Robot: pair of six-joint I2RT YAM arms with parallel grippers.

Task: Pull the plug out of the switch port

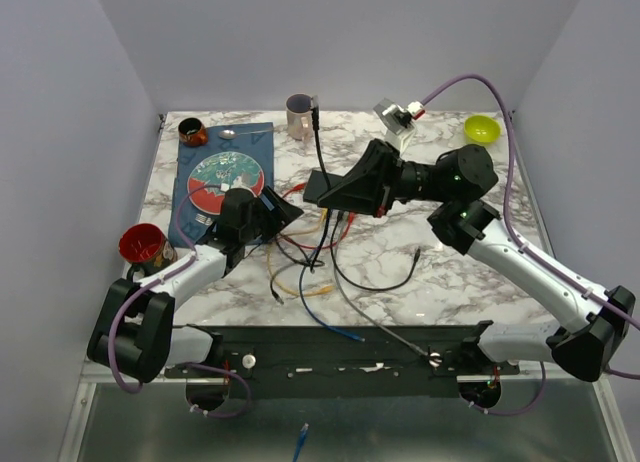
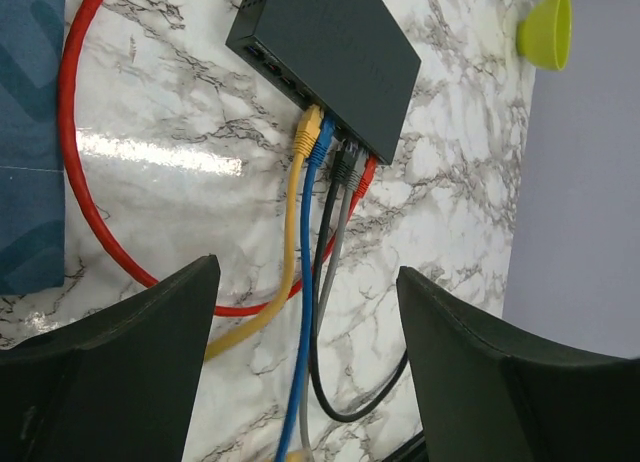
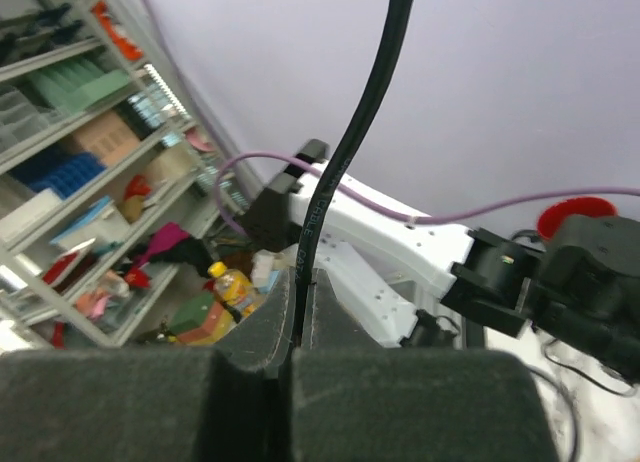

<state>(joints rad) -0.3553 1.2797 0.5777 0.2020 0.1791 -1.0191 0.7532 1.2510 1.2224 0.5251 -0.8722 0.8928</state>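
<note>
The black switch (image 2: 330,47) lies on the marble table. Yellow (image 2: 306,132), blue (image 2: 321,142), black, grey and red (image 2: 364,172) plugs sit in its near-edge ports. Some ports to their left are empty. My left gripper (image 2: 305,372) is open and empty, short of the plugs, with the cables running between its fingers; it also shows in the top view (image 1: 283,212). My right gripper (image 3: 300,327) is shut on a thin black cable (image 3: 345,172) that rises from its tips. In the top view the right gripper (image 1: 320,187) hovers over the switch and hides most of it.
A red cup (image 1: 143,244) stands at the left edge. A blue mat with a plate (image 1: 225,177), a brown cup (image 1: 193,132) and a mug (image 1: 299,115) are at the back. A yellow-green bowl (image 1: 482,129) is back right. Loose cables (image 1: 320,272) sprawl mid-table.
</note>
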